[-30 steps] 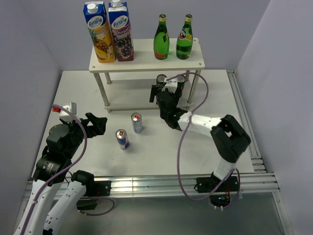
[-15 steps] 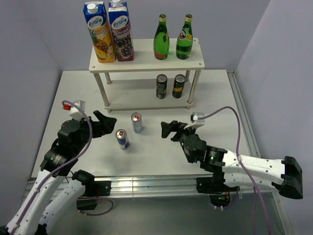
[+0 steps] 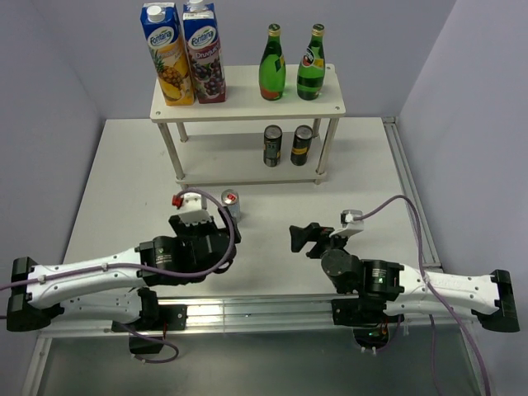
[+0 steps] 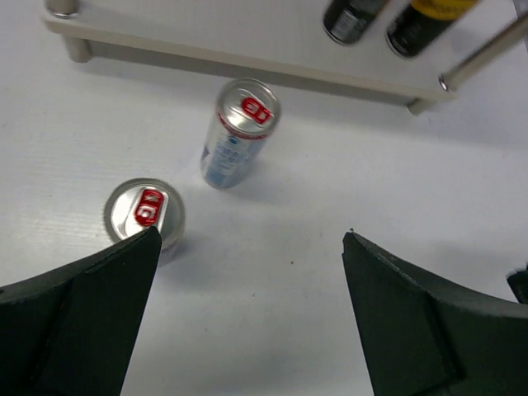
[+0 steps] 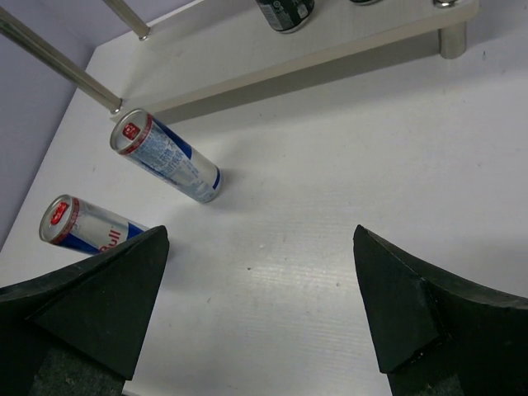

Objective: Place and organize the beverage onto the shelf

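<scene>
The white two-tier shelf (image 3: 239,97) holds two juice cartons (image 3: 169,58) and two green bottles (image 3: 273,70) on top, and two dark cans (image 3: 272,146) on its lower board (image 4: 206,33). Two silver-blue cans stand on the table in front. The far can (image 3: 231,203) (image 4: 238,139) (image 5: 167,159) is free. The near can (image 4: 145,211) (image 5: 87,228) sits by my left gripper's left fingertip and is hidden under that arm in the top view. My left gripper (image 4: 252,234) (image 3: 224,233) is open and empty. My right gripper (image 5: 260,232) (image 3: 304,239) is open and empty, right of the cans.
Thin shelf legs (image 5: 58,62) stand just behind the cans. Purple walls close in the table on three sides. A metal rail (image 3: 272,309) runs along the near edge.
My right arm has drawn back from the shelf's lower board to the table front. My left arm has swung in over the near can. Both grippers stayed open.
</scene>
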Controlling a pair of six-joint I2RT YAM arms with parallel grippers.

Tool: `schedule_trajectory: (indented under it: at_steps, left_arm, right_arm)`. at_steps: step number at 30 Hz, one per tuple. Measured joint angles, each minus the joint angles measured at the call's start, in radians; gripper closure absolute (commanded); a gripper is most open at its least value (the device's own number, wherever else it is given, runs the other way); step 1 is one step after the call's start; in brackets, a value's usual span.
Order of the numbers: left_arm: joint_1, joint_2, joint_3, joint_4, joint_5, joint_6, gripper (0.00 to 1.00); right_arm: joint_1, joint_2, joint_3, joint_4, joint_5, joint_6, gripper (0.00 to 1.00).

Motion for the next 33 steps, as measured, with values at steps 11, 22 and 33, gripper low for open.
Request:
schedule_trajectory:
  at_steps: [11, 22, 33]
  left_arm:
    - [-0.275, 0.274, -0.016, -0.478, -0.216, -0.698, 0.01]
    - [-0.256, 0.332, -0.266, -0.341, -0.250, -0.784, 0.01]
    - [0.070, 0.087, -0.568, 0.535, -0.138, -0.092, 0.01]
  right_arm:
    - [0.023, -0.107, -0.044, -0.113, 0.008, 0.059, 0.00]
    - [0.023, -0.063, -0.045, -0.101, 0.007, 0.056, 0.00]
    - [0.024, -0.011, -0.060, -0.077, 0.002, 0.060, 0.00]
